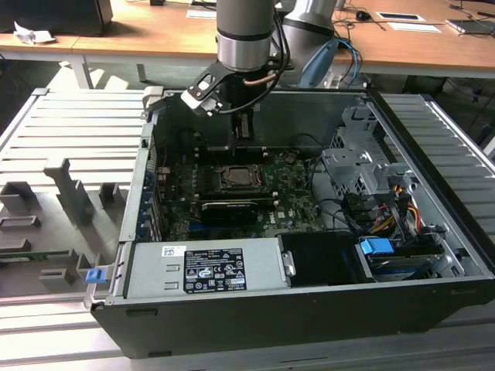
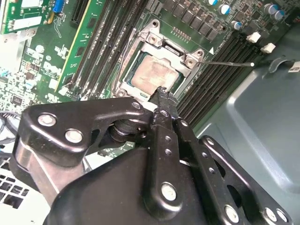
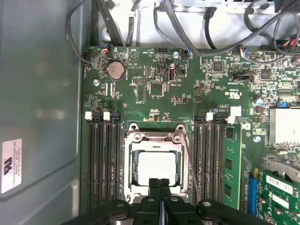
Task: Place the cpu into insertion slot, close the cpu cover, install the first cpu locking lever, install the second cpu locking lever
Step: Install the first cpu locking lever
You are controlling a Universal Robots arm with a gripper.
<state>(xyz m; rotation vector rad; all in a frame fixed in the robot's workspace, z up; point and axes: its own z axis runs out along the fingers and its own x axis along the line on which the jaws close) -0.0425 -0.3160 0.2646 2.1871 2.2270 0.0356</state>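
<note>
Gripper (image 3: 159, 183) is pinched closed with nothing in it, over one cpu (image 3: 157, 165) under one cover (image 3: 154, 137), one thin lever (image 2: 229, 63) sticking out

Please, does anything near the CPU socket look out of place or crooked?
One thin wire lever stands out from the cpu cover across the black memory slots instead of lying along it. The cpu sits square under the cover.

I see my arm (image 1: 246, 35) reaching straight down, with the gripper (image 1: 243, 124) pointing below it. In the first wrist view the two fingers (image 3: 153, 187) sit pressed flat together, tips level, nothing held between them
</note>
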